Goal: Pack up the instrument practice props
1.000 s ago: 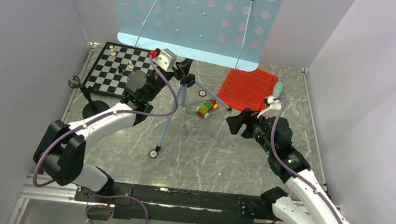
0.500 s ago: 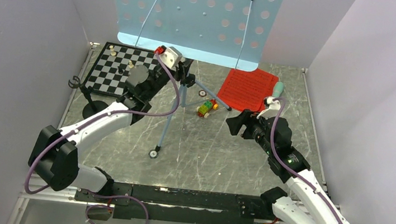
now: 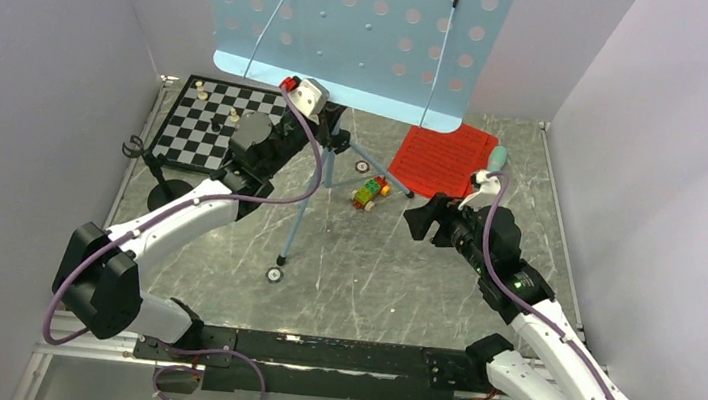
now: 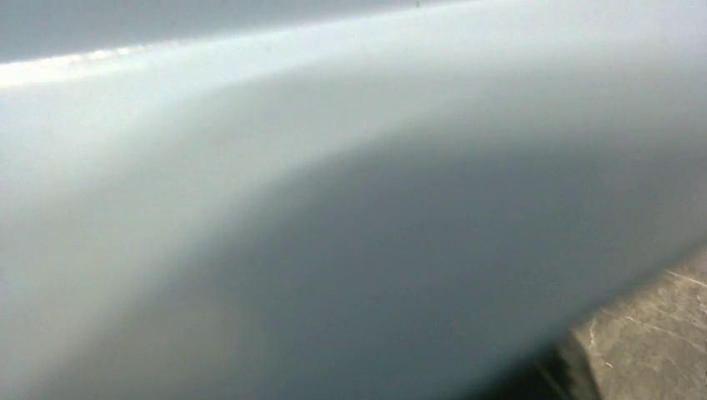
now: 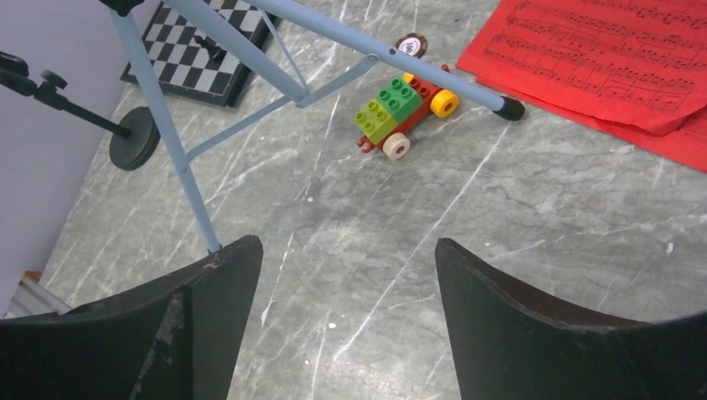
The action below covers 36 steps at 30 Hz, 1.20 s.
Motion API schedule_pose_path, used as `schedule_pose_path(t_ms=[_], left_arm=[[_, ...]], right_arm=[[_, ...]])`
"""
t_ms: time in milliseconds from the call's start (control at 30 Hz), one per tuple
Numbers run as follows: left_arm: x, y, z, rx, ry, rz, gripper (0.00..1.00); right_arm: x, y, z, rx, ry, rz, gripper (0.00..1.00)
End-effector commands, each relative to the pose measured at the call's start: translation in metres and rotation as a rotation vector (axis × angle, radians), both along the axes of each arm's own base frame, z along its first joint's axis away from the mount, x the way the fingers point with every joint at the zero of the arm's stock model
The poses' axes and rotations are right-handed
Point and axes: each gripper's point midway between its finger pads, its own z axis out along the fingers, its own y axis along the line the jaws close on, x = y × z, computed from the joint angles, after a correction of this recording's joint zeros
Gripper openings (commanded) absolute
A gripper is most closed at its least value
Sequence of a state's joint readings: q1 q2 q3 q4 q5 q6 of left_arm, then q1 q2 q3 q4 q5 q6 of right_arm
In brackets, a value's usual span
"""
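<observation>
The light blue perforated music stand (image 3: 354, 29) stands on its tripod at the back; its legs also show in the right wrist view (image 5: 375, 57). My left gripper (image 3: 323, 124) is at the tripod hub under the stand's ledge. Its fingers are hidden, and the left wrist view shows only blurred blue stand surface (image 4: 333, 183). My right gripper (image 5: 348, 275) is open and empty above bare table, also seen from above (image 3: 418, 217). Red sheet-music pages (image 3: 440, 160) (image 5: 600, 58) lie at the back right. The mint-green microphone (image 3: 498, 159) lies at their right edge. The black round-base mic stand (image 3: 169, 197) (image 5: 133, 143) stands at the left.
A chessboard (image 3: 199, 127) (image 5: 200, 42) with pieces lies at the back left. A multicoloured block toy (image 3: 370, 192) (image 5: 398, 112) sits by the tripod's right leg. A small loose wheel (image 3: 273, 273) lies near the front leg's foot. White walls enclose the table on three sides.
My left gripper has closed at the tripod hub. The stand's panel has shifted and tilted slightly right, and its front leg has pulled back from the loose wheel. The right arm has hardly moved.
</observation>
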State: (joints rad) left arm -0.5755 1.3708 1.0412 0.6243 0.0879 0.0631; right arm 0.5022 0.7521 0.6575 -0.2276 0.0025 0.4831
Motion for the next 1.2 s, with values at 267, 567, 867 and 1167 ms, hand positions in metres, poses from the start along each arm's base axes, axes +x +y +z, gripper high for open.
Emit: schedule_pose_path(t_ms=[267, 567, 867, 1167], left_arm=[[-0.01, 0.005, 0.072, -0.103, -0.102, -0.028, 0.0], [-0.027, 0.006, 0.079, -0.284, 0.032, -0.104, 0.0], [-0.042, 0.006, 0.076, -0.323, 0.063, -0.144, 0.0], [-0.056, -0.01, 0.07, -0.359, 0.106, -0.212, 0.0]], right_arm=[[0.004, -0.001, 0.033, 0.025, -0.067, -0.012, 0.81], [0.005, -0.002, 0.033, -0.002, -0.057, -0.014, 0.82], [0.012, 0.008, 0.025, 0.017, -0.009, -0.002, 0.82], [0.022, 0.035, 0.035, 0.14, 0.017, 0.053, 0.91]])
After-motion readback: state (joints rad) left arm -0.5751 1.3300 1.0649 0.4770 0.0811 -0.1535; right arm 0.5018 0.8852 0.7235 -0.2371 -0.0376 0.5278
